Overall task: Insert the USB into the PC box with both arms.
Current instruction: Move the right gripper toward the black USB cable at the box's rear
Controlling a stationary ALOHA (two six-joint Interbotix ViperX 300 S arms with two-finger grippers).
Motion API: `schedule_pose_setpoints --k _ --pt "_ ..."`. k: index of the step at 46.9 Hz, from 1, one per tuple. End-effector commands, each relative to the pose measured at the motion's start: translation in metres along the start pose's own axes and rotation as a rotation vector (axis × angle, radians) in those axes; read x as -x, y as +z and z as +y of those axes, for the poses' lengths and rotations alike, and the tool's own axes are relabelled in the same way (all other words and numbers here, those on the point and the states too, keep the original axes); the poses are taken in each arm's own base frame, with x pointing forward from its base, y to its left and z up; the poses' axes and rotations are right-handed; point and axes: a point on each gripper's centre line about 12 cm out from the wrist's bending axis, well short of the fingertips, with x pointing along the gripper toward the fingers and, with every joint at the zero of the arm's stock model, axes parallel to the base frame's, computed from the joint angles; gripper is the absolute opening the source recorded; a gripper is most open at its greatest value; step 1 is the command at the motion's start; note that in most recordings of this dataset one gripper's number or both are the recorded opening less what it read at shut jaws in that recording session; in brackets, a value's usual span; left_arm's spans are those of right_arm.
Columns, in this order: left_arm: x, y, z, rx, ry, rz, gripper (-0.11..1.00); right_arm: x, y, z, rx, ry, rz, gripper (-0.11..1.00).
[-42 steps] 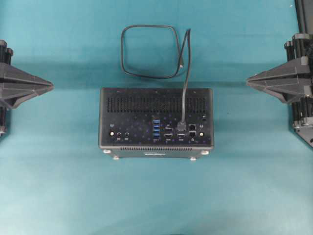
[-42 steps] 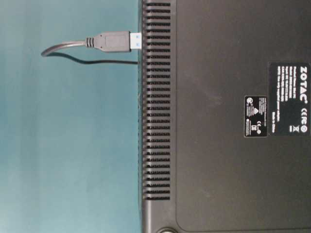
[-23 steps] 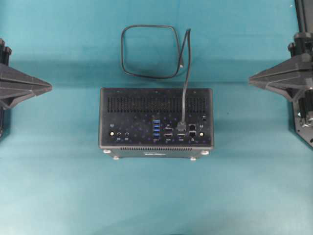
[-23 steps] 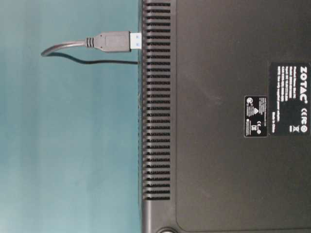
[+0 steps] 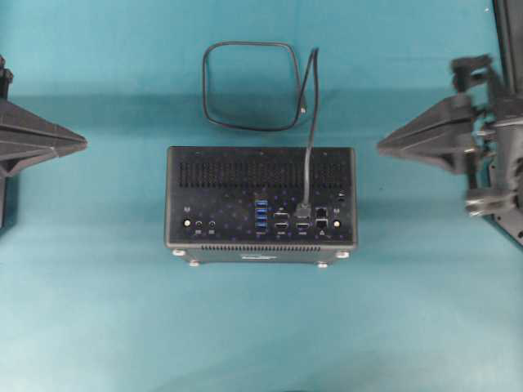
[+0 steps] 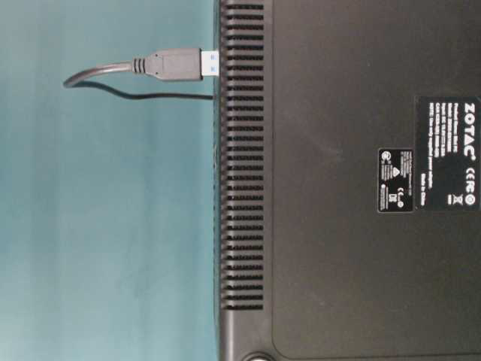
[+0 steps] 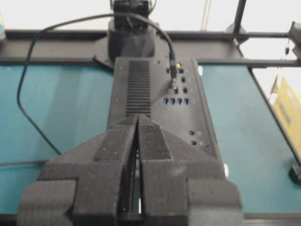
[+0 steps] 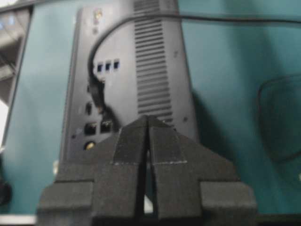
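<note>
Black on teal: the PC box sits at the centre of the overhead view, port face up, and the USB plug already stands in a socket at about four o'clock from the box's centre, its cable running up to a loop lying on the cloth at twelve o'clock. From table level you see the plug body standing proud of the box edge with a blue tongue showing, so judge the seating as incomplete. Your left gripper is at nine o'clock, well apart from the box, fingers pressed together and holding nothing. Your right gripper is at three o'clock, likewise closed and empty, also apart from the box. Insertion appears only started. Your next move calls for bracing the box with one arm and pressing the plug fully home with the other.
</note>
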Motion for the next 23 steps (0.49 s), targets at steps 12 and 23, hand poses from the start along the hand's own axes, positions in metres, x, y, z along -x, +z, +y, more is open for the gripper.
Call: schedule_pose_setpoints --k 12,23 --pt "-0.001 0.006 0.001 -0.007 0.003 0.057 0.00 -0.011 0.025 0.035 -0.052 0.064 0.118 0.45" --pt "-0.004 0.004 0.001 -0.007 0.004 0.071 0.00 -0.040 0.031 0.052 -0.035 0.077 0.182 0.92"
